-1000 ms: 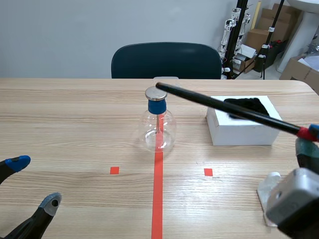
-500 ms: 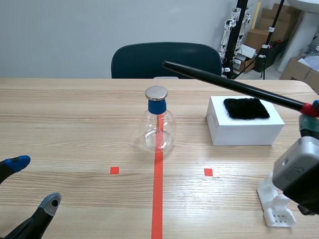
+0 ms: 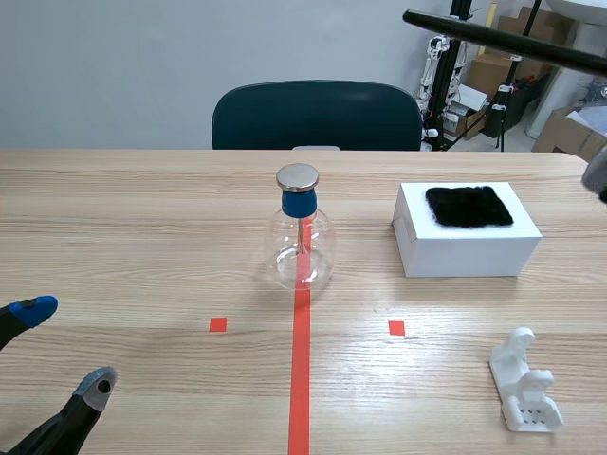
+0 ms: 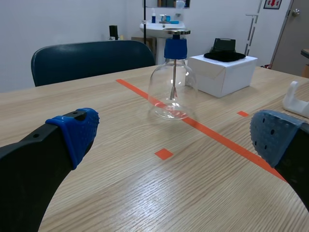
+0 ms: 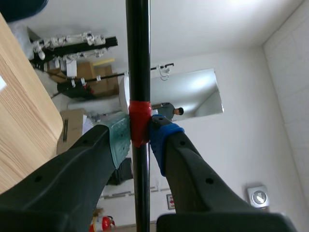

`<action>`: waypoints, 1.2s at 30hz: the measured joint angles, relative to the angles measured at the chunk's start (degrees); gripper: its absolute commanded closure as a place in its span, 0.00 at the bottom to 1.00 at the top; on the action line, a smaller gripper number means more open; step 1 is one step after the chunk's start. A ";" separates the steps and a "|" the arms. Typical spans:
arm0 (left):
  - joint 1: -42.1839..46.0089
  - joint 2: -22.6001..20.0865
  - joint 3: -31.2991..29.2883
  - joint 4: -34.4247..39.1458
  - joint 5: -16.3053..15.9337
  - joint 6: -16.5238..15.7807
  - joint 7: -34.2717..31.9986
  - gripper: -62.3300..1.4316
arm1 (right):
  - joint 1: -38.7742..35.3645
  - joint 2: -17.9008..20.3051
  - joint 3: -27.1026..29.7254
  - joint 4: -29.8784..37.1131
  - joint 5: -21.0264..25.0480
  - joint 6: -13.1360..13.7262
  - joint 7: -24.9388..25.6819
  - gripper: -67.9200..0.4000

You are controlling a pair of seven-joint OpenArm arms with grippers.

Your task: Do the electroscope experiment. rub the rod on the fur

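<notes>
A long black rod (image 3: 503, 40) with a red band hangs high over the table's far right; my right gripper (image 5: 140, 133) is shut on the rod (image 5: 137, 58) at that band. Black fur (image 3: 469, 206) lies on top of a white box (image 3: 465, 248), well below the rod. The glass flask electroscope (image 3: 302, 237) with a blue collar and metal disc stands at the table's middle. My left gripper (image 4: 169, 133) is open low at the near left, with the electroscope (image 4: 173, 79) ahead of it. The fur (image 4: 224, 54) and box show beyond.
A white plastic stand (image 3: 524, 392) lies at the near right of the table. A dark chair (image 3: 316, 116) stands behind the far edge. Cardboard boxes and equipment stand (image 3: 455, 57) fill the room's back right.
My right arm has lifted the rod from beside the electroscope's disc up and to the right, out of the table area. The left gripper has stayed still.
</notes>
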State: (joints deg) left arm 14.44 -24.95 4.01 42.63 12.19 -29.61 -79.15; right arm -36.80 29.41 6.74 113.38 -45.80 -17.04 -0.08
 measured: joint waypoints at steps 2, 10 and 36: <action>-0.02 0.00 0.00 0.00 0.02 0.00 0.00 0.00 | 2.67 1.27 1.51 -2.69 0.02 2.23 -0.13 0.91; 0.00 0.00 0.00 0.00 0.00 0.00 -0.02 0.00 | 12.09 15.78 -0.74 -15.39 0.02 2.93 3.69 0.91; 0.00 0.00 0.00 0.00 0.00 0.00 -0.02 0.00 | 38.95 30.08 -31.82 -37.38 -8.96 2.71 -5.33 0.91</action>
State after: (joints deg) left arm 14.44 -24.95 4.01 42.63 12.19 -29.61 -79.18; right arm 2.15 59.48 -25.08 76.01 -54.76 -14.33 -5.41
